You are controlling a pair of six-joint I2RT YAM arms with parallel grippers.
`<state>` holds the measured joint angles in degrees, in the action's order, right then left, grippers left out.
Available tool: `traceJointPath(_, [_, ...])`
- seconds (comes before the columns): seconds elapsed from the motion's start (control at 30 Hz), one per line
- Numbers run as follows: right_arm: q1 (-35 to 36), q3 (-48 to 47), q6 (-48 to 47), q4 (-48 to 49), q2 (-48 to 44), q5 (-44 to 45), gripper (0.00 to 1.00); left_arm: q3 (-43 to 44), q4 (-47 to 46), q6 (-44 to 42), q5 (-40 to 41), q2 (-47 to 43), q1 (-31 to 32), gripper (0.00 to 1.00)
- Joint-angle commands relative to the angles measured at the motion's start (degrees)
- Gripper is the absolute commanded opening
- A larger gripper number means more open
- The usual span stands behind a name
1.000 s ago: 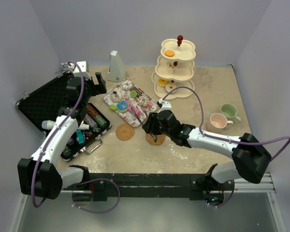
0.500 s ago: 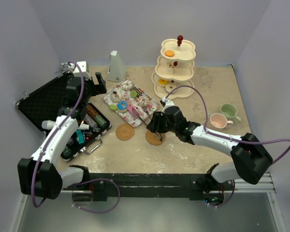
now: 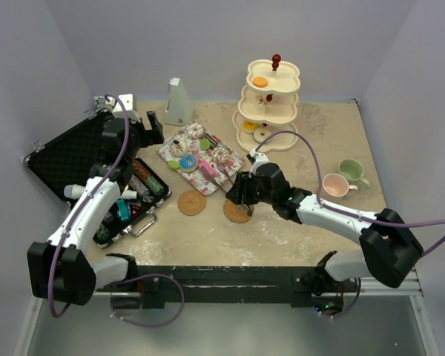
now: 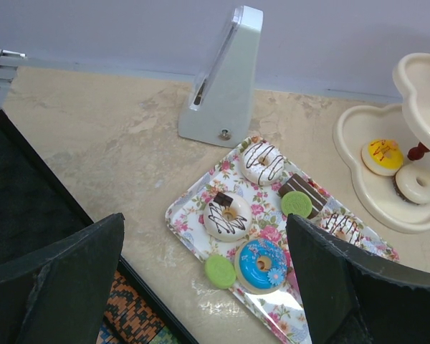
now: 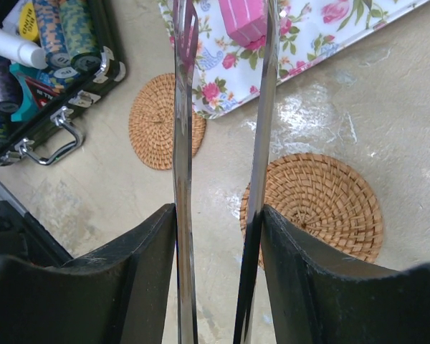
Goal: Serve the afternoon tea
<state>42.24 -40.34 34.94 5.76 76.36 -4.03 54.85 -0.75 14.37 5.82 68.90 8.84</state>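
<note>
The right claw [image 3: 241,191] sits just right of the frame's middle in the top view, above the nearer of two woven coasters [image 3: 238,211]. The other coaster [image 3: 192,202] lies to its left, apart from it. Its fingers are pressed in on a pair of metal tongs [image 5: 183,143], holding the two blades a narrow gap apart. In the right wrist view the blades run up to the frame's top, where a pink cake [image 5: 244,21] on the floral tray [image 3: 200,157] shows between them. I cannot tell whether the blades touch it.

The left claw [image 3: 150,126] hangs at upper left with its fingers spread wide and nothing between them, over the edge of the open black case [image 3: 74,159]. Its wrist view looks down on the tray: a blue donut [image 4: 261,264], three white donuts [image 4: 228,217] with chocolate drizzle, two green discs [image 4: 297,203] and a striped chocolate slice [image 4: 303,192].

The cream three-tier stand [image 3: 271,104] with its red knob [image 3: 276,58] stands at the top, right of centre, with an orange piece on the top tier and more sweets lower down. The pink mug [image 3: 334,185] and green mug [image 3: 351,171] stand side by side at the right. A grey pyramid [image 3: 179,102] stands just behind the tray.
</note>
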Motion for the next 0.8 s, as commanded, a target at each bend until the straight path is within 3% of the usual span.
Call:
traceJointPath(0.0, [-0.2,0.4,-2.2,2.1,1.2,0.5,0.51,1.0,-2.0,0.7,-0.7,0.1,0.4,1.00])
traceJointPath(0.57, [-0.2,0.6,-3.6,3.6,4.2,1.7,0.44,1.0,-2.0,0.7,-0.9,0.2,0.4,1.00])
traceJointPath(0.77, [-0.2,0.4,-3.7,4.4,4.8,1.7,0.31,1.0,-1.9,0.7,-0.9,0.1,0.4,1.00])
